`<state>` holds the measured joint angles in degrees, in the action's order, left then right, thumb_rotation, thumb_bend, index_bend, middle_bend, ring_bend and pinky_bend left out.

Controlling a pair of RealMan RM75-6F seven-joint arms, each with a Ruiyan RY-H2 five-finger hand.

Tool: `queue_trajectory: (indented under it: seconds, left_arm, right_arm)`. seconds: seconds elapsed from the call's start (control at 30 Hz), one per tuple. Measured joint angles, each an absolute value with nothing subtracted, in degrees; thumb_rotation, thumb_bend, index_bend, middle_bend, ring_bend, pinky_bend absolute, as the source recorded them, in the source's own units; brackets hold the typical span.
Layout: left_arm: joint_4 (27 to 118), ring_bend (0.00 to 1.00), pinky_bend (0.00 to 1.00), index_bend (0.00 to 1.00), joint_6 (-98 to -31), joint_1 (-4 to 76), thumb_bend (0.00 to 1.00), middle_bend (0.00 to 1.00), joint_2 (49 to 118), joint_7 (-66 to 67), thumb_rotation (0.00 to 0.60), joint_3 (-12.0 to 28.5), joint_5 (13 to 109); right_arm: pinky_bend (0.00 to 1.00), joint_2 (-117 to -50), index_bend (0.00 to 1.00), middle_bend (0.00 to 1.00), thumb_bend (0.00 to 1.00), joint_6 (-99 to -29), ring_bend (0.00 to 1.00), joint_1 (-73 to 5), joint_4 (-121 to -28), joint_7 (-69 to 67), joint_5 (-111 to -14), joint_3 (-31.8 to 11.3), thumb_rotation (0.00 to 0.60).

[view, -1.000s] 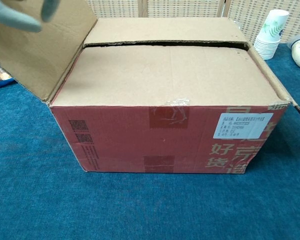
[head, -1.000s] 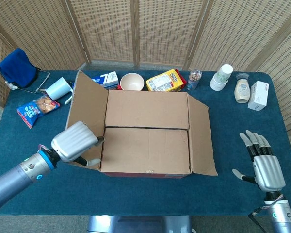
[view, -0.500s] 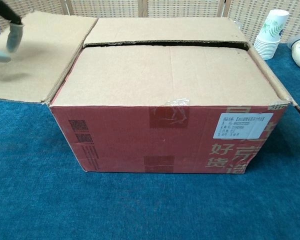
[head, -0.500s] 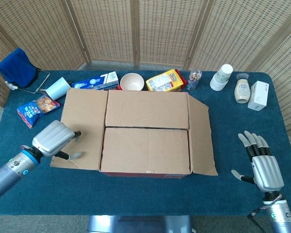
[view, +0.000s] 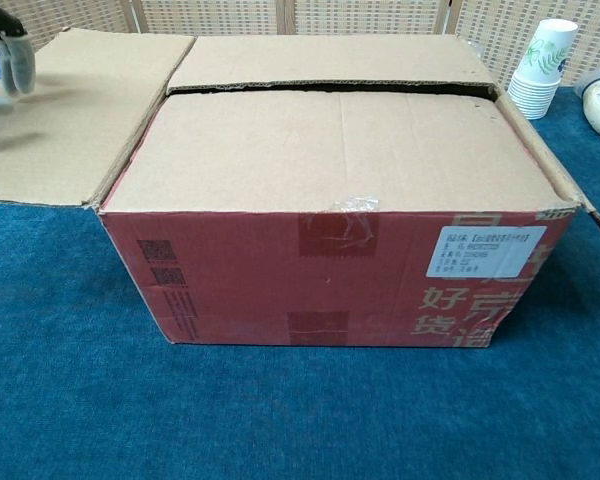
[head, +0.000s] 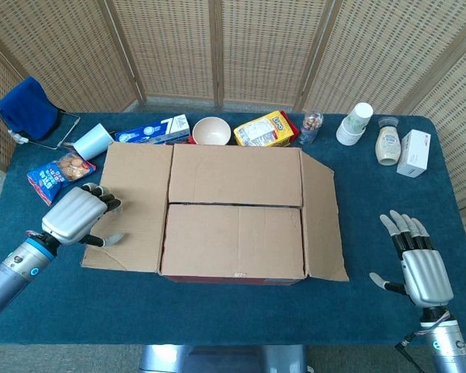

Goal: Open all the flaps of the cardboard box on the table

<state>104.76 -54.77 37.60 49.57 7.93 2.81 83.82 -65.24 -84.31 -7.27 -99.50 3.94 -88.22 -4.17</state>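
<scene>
- Head view: the cardboard box (head: 234,210) sits in the middle of the blue bench (head: 217,311). Its left flap (head: 132,203) lies flat. The left hand (head: 78,217) is over that flap's left edge, fingers loosely curled, holding nothing. The right hand (head: 421,263) is far right, fingers spread.
- Chest view: two top flaps (view: 330,140) lie shut on the box.

My left hand (head: 76,215) is no longer against the raised left flap (head: 132,203); it now sits further left, over the flap's outer edge, fingers loosely apart and holding nothing. That flap, which stood tilted up a second ago, now lies folded out flat, level with the top of the cardboard box (view: 330,250). With it down, the blue-and-white carton (head: 150,132) behind it shows in full in the head view. In the chest view only my fingertips (view: 15,55) show at the upper left corner.
</scene>
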Motion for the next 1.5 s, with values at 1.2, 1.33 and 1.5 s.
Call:
queue_trajectory:
  seconds: [1.2,1.33,1.5]
  left_arm:
    - [92.76,0.12,0.14,0.34,-69.38,27.74,0.11,0.14,59.73,-1.56,0.314,1.98,86.83]
    - [95.37,0.11,0.13,0.33,-72.68,26.41,0.11,0.12,57.52,-1.71,0.310,2.82,87.60]
    - [97.42,0.10,0.13,0.32,-75.34,25.03,0.11,0.11,55.35,-1.60,0.316,3.87,87.41]
  right_arm:
    - [0.06,-63.90,0.00,0.00,0.09,-84.32,0.00,-7.55,-100.45,6.24,-87.29,-5.03,0.600]
    - [0.06,-61.98,0.00,0.00,0.10,-85.15,0.00,-7.75,-102.24,7.79,-87.38,-6.09,0.600]
    - [0.06,-59.05,0.00,0.00,0.10,-85.93,0.00,-8.73,-106.30,10.14,-87.78,-8.15,0.600]
